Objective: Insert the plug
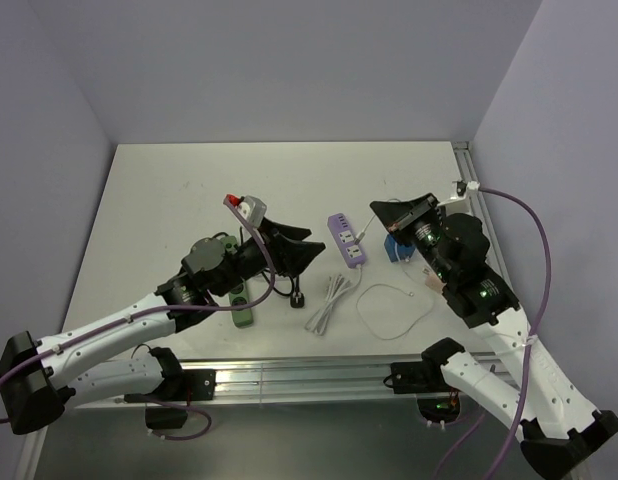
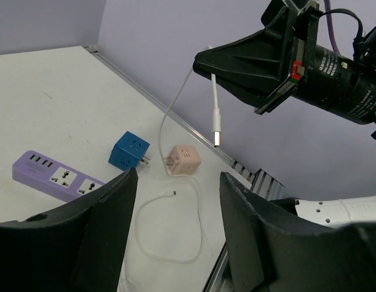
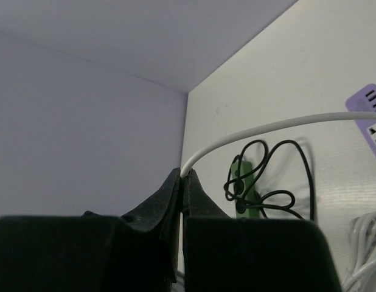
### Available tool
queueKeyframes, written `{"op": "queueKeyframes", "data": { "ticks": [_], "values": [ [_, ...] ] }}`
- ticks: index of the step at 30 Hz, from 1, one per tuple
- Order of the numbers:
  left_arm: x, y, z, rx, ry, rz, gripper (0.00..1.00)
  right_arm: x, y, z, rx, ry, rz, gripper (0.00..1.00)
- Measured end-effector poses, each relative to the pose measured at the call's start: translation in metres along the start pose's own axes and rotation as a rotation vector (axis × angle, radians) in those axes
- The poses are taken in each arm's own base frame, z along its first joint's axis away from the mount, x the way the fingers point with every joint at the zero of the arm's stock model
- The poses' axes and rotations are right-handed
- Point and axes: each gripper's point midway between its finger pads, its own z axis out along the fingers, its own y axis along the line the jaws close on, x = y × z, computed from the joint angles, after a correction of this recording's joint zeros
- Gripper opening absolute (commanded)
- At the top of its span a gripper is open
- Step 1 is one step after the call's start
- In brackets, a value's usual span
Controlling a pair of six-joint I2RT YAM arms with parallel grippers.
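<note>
Two arms reach in over the white worktop point(image 1: 169, 190) from the near edge. The left gripper point(image 1: 311, 243) hovers with its jaws spread well apart and nothing between them; its wrist view looks out between two black fingers point(image 2: 109, 231). The right gripper point(image 2: 236, 61) has its jaws pressed together on a white USB cable point(image 2: 213, 103). The cable's flat connector end hangs free below the grip, and the rest trails down to a loose loop lying on the worktop. The right wrist view shows the same cable pinched at the tips and arching away to the right. The plug point(image 2: 129, 152), a bright blue cube, sits untouched on the worktop, apart from both grippers. It lies between a purple power strip point(image 2: 57, 176) and a pink cube adapter point(image 2: 183, 159), just beside the pink one, with their metal pins facing each other. A green power strip point(image 1: 245, 305) lies well apart from the plug, partly under the left arm, with a black cord point(image 3: 267, 176) tangled over it. A bundled white cord point(image 1: 327, 300) rests near the purple strip.
</note>
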Motion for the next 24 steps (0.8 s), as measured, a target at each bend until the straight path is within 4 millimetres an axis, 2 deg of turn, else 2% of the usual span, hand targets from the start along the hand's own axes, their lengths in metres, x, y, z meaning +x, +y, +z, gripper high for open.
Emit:
{"op": "queueKeyframes", "data": {
  "ticks": [6, 11, 17, 24],
  "values": [
    [-0.002, -0.008, 0.004, 0.040, -0.013, 0.003, 0.63, 0.011, -0.002, 0.000, -0.021, 0.037, 0.042, 0.00],
    [0.011, -0.014, 0.012, 0.069, 0.006, 0.000, 0.64, 0.019, -0.012, 0.003, 0.000, 0.063, 0.066, 0.00],
    [0.032, -0.016, 0.023, 0.081, 0.048, 0.000, 0.63, 0.021, -0.012, 0.003, -0.002, 0.069, 0.085, 0.00],
    [0.036, -0.020, 0.038, 0.088, 0.058, -0.002, 0.57, 0.023, -0.008, 0.002, -0.017, 0.081, 0.097, 0.00]
  ]
}}
